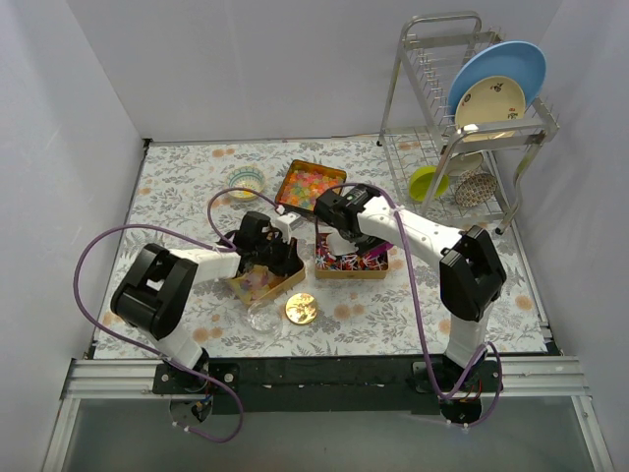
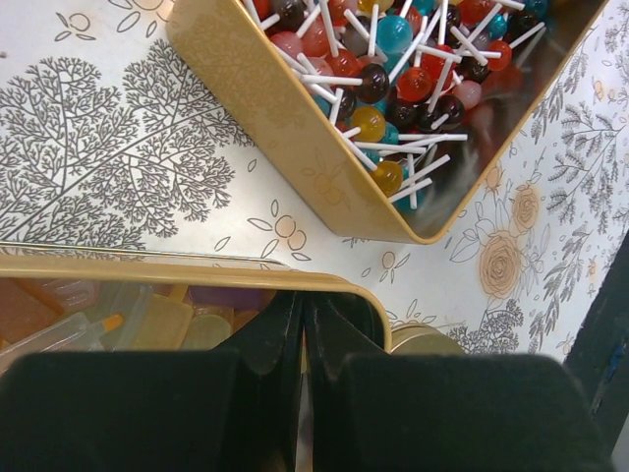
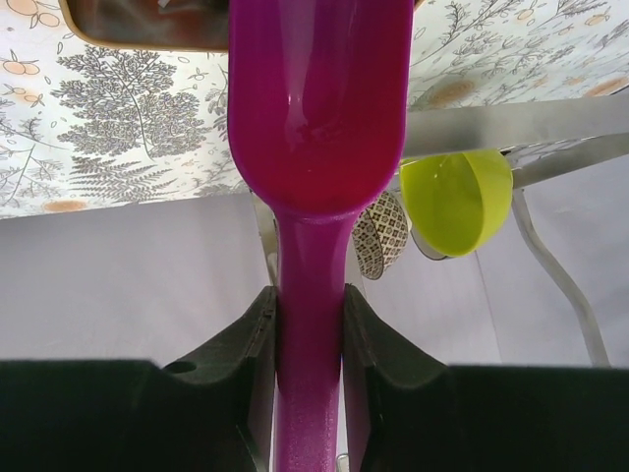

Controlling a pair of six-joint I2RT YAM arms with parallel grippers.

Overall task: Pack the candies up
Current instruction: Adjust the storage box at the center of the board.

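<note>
Left gripper (image 2: pixel 303 310) clenched, fingers pressed together with nothing between, sat at rim of shallow gold metal tray (image 2: pixel 197 267) holding pale yellow-orange-pink gummies (image 2: pixel 167 320). Round gold lid (image 1: pixel 301 309) lay on floral tablecloth (image 1: pixel 187 187) just beside that tray. Further back stood orange tray of bright orange-green-red jellies (image 1: pixel 310 184). Right gripper (image 3: pixel 310 320) grasped handle of magenta plastic scoop (image 3: pixel 319 118). Second gold tray (image 2: pixel 256 108), near first, carried red, blue, amber ball sweets on white sticks (image 2: pixel 393 79). Lime green bowl (image 3: pixel 457 202) hung in wire dish rack (image 1: pixel 429 64), far right.
</note>
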